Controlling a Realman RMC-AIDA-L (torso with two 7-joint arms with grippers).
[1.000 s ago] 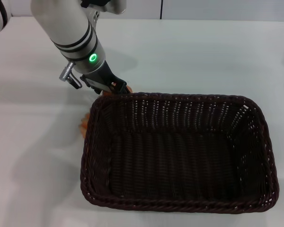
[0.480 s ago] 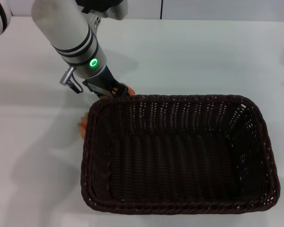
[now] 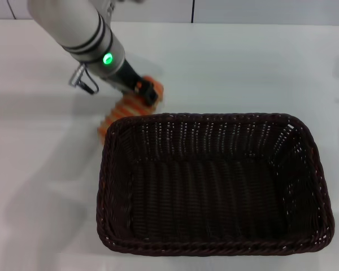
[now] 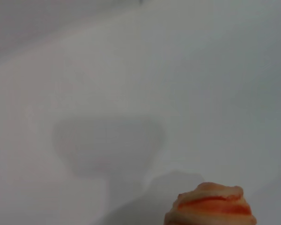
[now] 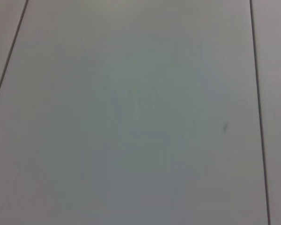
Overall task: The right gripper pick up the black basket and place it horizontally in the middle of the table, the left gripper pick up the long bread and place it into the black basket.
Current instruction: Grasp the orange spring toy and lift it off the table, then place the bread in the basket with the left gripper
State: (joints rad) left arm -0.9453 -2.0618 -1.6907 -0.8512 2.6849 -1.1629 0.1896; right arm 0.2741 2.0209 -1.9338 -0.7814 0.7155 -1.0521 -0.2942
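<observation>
The black basket [image 3: 214,117] lies lengthwise on the white table [image 3: 243,68], empty. My left gripper [image 3: 148,92], on the silver arm with the green light, is closing on the upper end of the long bread [image 3: 124,110]. The orange-and-cream striped loaf hangs tilted just outside the basket's far left corner, its lower end near the rim. One end of the bread [image 4: 210,206] also shows in the left wrist view above the white tabletop. The right gripper is out of view; the right wrist view shows only a plain grey panelled surface.
The left arm [image 3: 82,34] reaches in from the upper left. White tabletop lies bare behind and to the left of the basket. The basket's near rim [image 3: 214,248] sits close to the front of the head view.
The left gripper has risen and moved a little away from the basket with the bread in it; more of the loaf now shows above the basket's far left rim. The basket has not moved.
</observation>
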